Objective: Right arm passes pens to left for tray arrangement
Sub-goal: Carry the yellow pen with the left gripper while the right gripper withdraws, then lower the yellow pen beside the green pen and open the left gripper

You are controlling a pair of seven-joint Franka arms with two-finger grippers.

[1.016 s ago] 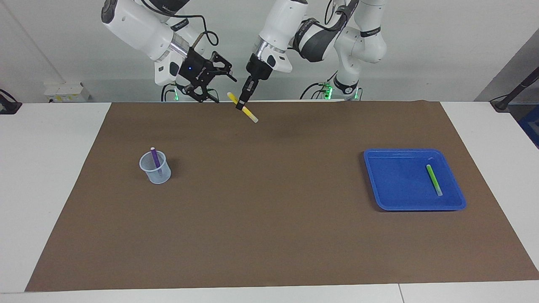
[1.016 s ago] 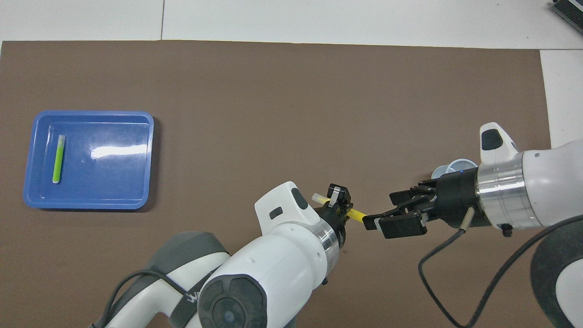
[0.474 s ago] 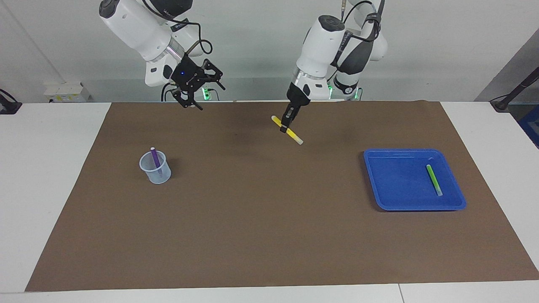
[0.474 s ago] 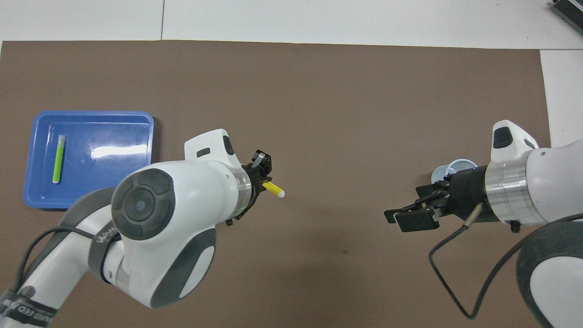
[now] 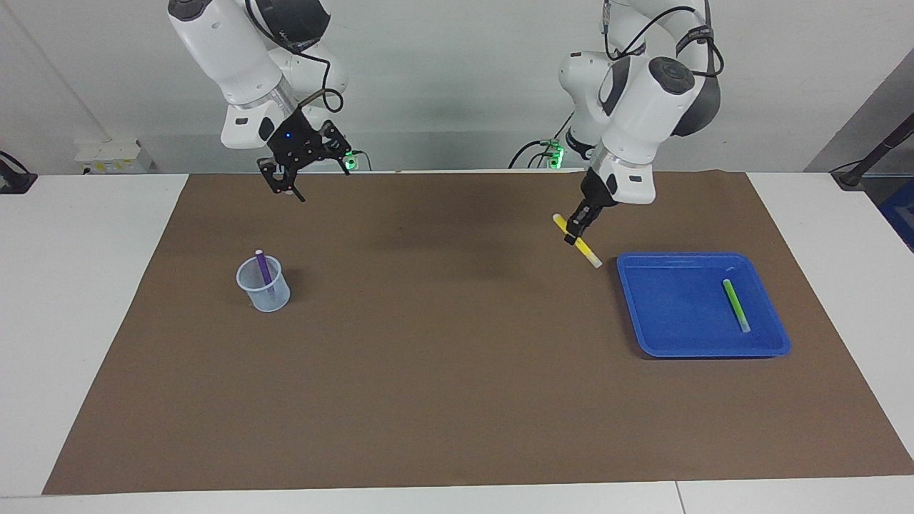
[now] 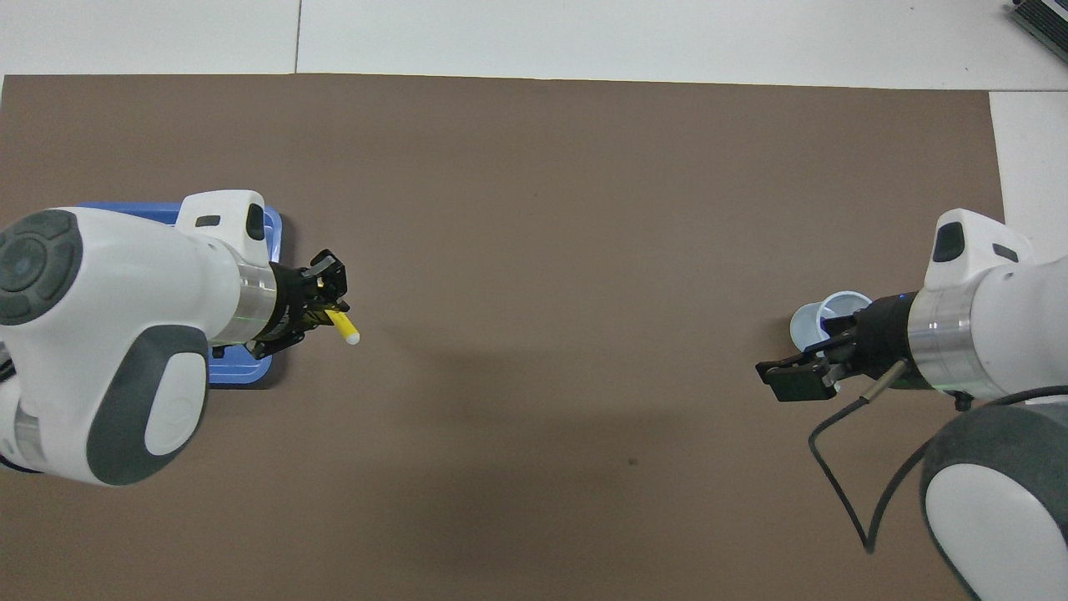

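A matt brown mat (image 5: 457, 371), flat and cloth- or paper-like with no shine, covers the smooth white table (image 5: 86, 321). The blue tray (image 5: 643, 321) at the right of the facing frame looks like glossy moulded plastic. The small cup (image 5: 268, 294) at centre left is translucent pale plastic. The yellow pen (image 5: 580, 243), green pen (image 5: 735, 303) and purple pen (image 5: 263, 265) have smooth plastic barrels. Both arms wear glossy white plastic shells; the left arm (image 5: 643, 93) carries dark grey panels and a bright metal ring at the wrist. The left tool (image 5: 577, 227) and right tool (image 5: 289, 187) are matt black.
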